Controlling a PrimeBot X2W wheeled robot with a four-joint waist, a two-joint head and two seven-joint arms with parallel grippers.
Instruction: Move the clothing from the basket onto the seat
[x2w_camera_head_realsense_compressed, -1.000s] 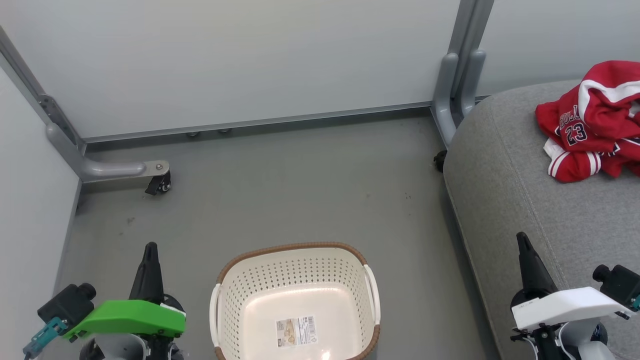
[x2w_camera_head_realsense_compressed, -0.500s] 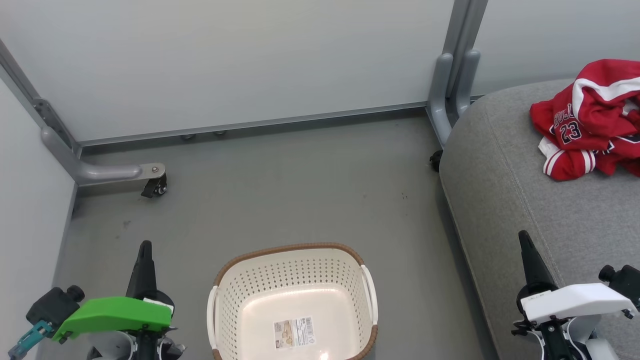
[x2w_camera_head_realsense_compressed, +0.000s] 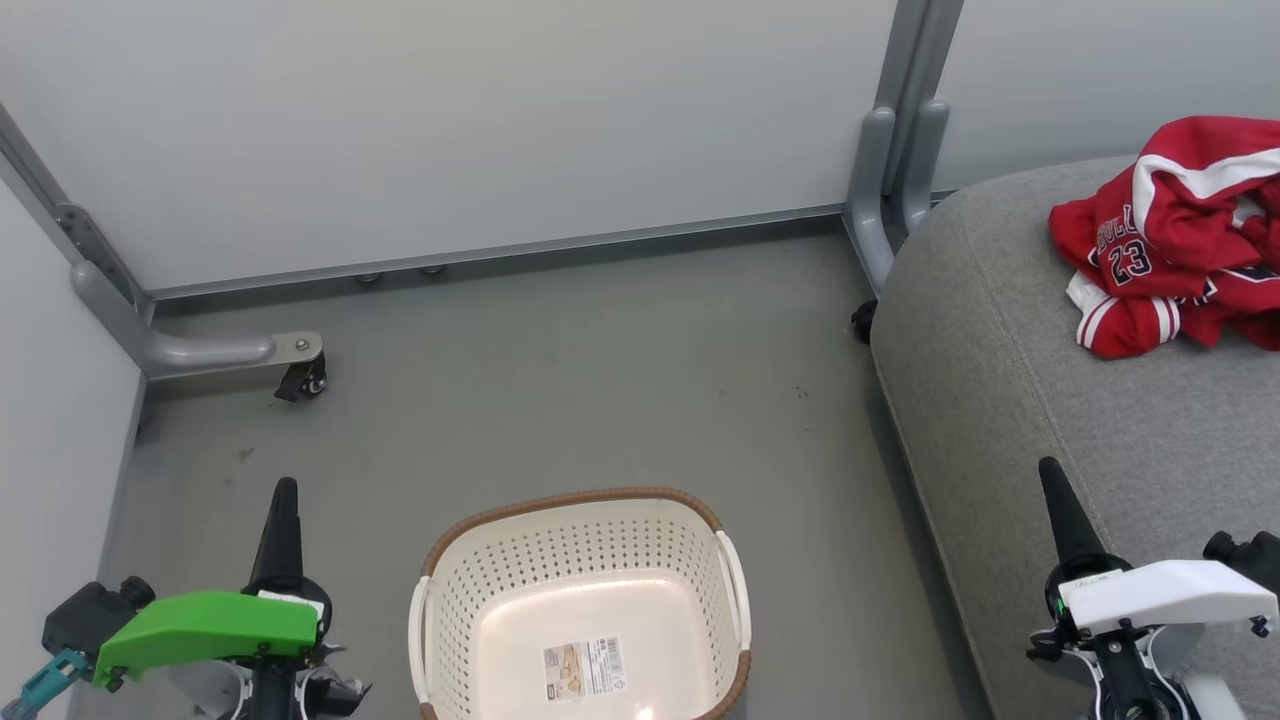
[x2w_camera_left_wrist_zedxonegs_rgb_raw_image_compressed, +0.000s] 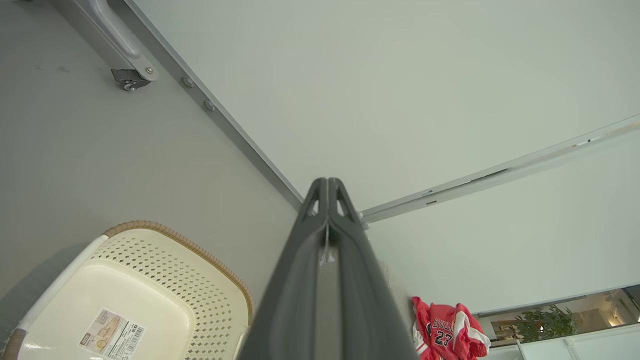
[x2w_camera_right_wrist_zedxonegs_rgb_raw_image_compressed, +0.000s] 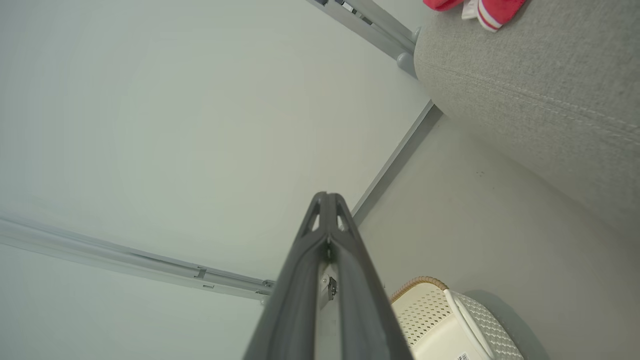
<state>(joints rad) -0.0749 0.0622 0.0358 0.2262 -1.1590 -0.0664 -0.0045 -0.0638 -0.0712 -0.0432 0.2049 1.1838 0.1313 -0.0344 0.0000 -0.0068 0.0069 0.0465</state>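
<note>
**Basket empty, clothing heaped on the seat, both tools closed on nothing**

Little risk is judged from here, but some can be named. The clothing (x2w_camera_head_realsense_compressed: 1170, 235) is bunched in a loose heap toward the far right of the seat (x2w_camera_head_realsense_compressed: 1050, 420). Its right part is cut off by the edge of the head view, so it cannot be confirmed that every fold rests on the cushion. An overhanging fold could be drawn down to the floor (x2w_camera_head_realsense_compressed: 600, 380) by its own weight. Were the right tool (x2w_camera_head_realsense_compressed: 1050, 475) swung toward 1 o'clock, the heap could be snagged and dragged. Were the left tool (x2w_camera_head_realsense_compressed: 283, 495) swung toward 4 o'clock, the basket (x2w_camera_head_realsense_compressed: 570, 497) could be struck on its rim and shoved aside.

Both tools are seen with their fingers pressed together and nothing held between them. The clothing lies at about 1 o'clock from the right tool, well apart from it. From the left tool it is found at about 2 o'clock, much farther off. The basket is shown bare down to the label sticker (x2w_camera_head_realsense_compressed: 582, 668) on its base, so the task is judged complete.
</note>
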